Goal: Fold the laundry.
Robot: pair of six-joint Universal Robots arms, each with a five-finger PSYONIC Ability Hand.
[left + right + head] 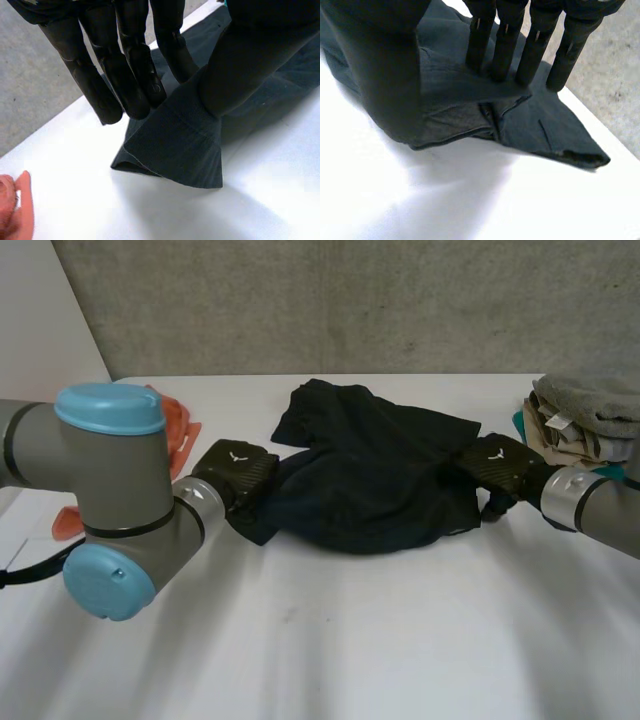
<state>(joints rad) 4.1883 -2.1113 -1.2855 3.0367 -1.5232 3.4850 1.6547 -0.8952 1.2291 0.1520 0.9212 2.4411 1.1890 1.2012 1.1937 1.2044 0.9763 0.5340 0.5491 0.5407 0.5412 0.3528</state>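
Left arm [110,490] looms closest to me; its left hand [238,472] pinches the black garment [370,480] at one end between fingers [135,75] and thumb. My right hand [500,465] pinches the opposite end likewise. It lies crumpled mid-surface [350,640], orange cloth [178,430] beyond the left hand, folded pile [585,415] beyond the right

I see a plain dark navy garment [370,480] on a white table [330,640]. The cloth [178,428] is orange, the stacked laundry [585,412] grey and beige. The left robot hand [238,472] and right robot hand [498,465] are black.
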